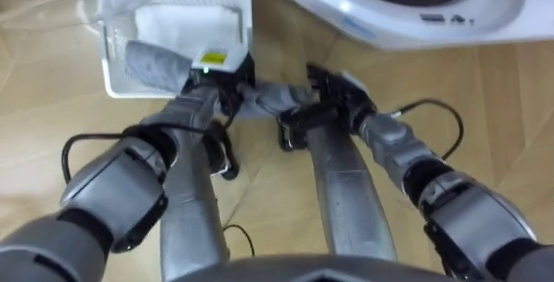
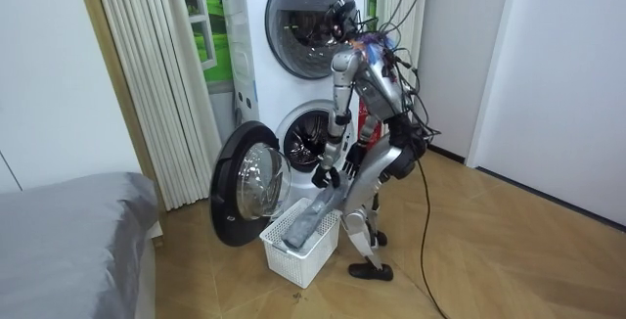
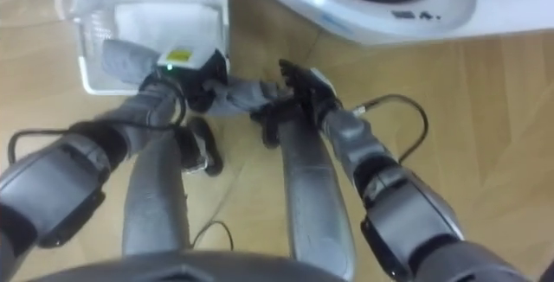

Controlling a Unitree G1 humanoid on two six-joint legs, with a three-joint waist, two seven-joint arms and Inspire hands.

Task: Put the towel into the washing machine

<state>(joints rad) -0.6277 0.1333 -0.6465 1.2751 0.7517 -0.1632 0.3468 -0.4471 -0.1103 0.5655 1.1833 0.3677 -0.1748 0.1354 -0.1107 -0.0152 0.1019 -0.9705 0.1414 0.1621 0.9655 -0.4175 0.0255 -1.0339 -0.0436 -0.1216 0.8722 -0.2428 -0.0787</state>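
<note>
A grey towel (image 1: 270, 99) stretches from inside the white basket (image 1: 117, 81) on the floor to the space between my two hands. My left hand (image 1: 216, 79) is shut on the towel near the basket's corner. To the right, my right hand (image 1: 333, 93) has its fingers open beside the towel's other end. In the room view I stand bent forward in front of the washing machine (image 2: 298, 138), and the towel (image 2: 318, 211) hangs from my left hand down into the basket (image 2: 293, 250). The machine's round door (image 2: 246, 187) stands open.
The washing machine's white front (image 1: 389, 18) lies just ahead at the upper right. A second drum (image 2: 308, 21) is stacked above it. Curtains (image 2: 147, 74) and a grey bed (image 2: 68, 231) are at the room view's left. Wooden floor lies all round.
</note>
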